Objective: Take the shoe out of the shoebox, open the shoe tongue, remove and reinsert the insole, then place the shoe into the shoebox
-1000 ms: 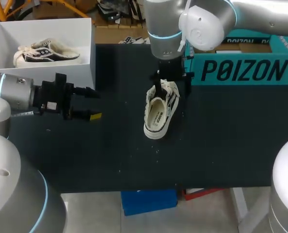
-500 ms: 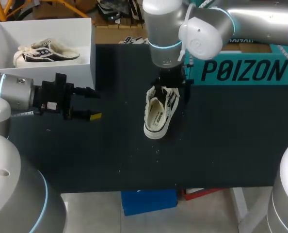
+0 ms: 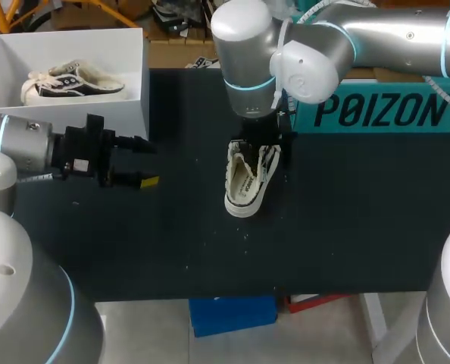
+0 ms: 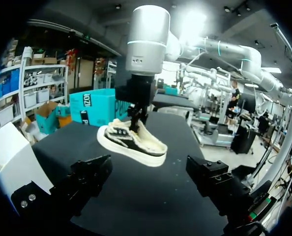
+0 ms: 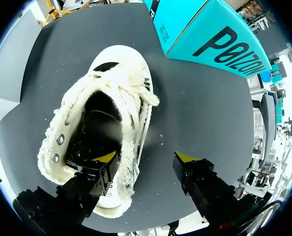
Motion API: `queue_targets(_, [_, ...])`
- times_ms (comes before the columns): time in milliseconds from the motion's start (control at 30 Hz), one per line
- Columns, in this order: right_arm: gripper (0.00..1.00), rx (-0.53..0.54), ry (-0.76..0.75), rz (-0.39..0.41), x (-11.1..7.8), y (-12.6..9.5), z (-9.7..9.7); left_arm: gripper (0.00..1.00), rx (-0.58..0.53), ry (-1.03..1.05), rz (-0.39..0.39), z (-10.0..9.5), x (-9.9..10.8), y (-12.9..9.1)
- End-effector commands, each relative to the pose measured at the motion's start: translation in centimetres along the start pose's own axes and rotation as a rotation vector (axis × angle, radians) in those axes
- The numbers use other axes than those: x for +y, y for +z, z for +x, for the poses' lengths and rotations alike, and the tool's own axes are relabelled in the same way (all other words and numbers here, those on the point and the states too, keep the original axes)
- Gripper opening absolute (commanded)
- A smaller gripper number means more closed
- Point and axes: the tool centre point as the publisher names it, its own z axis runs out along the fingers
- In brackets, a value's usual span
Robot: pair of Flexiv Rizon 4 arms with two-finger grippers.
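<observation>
A cream low shoe with dark stripes (image 3: 249,180) lies on the black table (image 3: 346,220), toe toward the back. My right gripper (image 5: 145,157) stands over it, open. One finger (image 5: 99,169) is inside the shoe's opening and the other (image 5: 195,172) is outside, apart from the shoe (image 5: 111,123), with the laced side wall between them. From the left wrist view the right gripper (image 4: 136,105) reaches down into the shoe (image 4: 131,140). My left gripper (image 3: 130,161) hovers open and empty left of the shoe, beside the white shoebox (image 3: 134,114).
The white shoebox holds a second shoe (image 3: 70,82) at the back left. A teal shoebox (image 3: 376,110) stands at the back right, close behind the right gripper. The front of the table is bare.
The right arm's wrist has come down over the shoe, and its fingers stand a little narrower. The shoe and the left arm have not moved.
</observation>
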Motion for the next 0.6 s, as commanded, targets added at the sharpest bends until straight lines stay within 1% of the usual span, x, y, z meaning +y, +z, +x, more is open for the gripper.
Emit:
queue_targets(33, [0.51, 0.009, 0.0, 0.006, 0.0, 1.6, 0.5, 1.0, -0.006, 0.002, -0.001, 0.1, 0.1, 0.1])
queue_targets(67, [0.45, 0.015, 0.003, 0.008, -0.1, 1.7, 0.5, 1.0, -0.006, 0.002, -0.001, 0.1, 0.1, 0.1])
queue_targets(100, [0.35, 0.017, 0.004, 0.01, -0.1, 1.7, 0.5, 1.0, -0.006, 0.002, -0.001, 0.1, 0.1, 0.1])
queue_targets(133, [0.14, 0.018, 0.005, 0.011, -0.1, 1.8, 0.5, 1.0, -0.006, 0.002, -0.001, 0.1, 0.1, 0.1])
queue_targets(167, [0.0, 0.019, 0.005, 0.013, -0.1, 1.8, 0.5, 1.0, -0.006, 0.002, -0.001, 0.1, 0.1, 0.1])
queue_targets(433, [0.0, 0.037, -0.012, 0.005, -0.1, 1.5, 0.7, 1.0, -0.006, 0.002, -0.001, 0.1, 0.1, 0.1])
queue_targets(600, [0.0, 0.05, -0.029, -0.001, 0.0, 0.5, 0.9, 1.0, -0.006, 0.002, -0.001, 0.1, 0.1, 0.1])
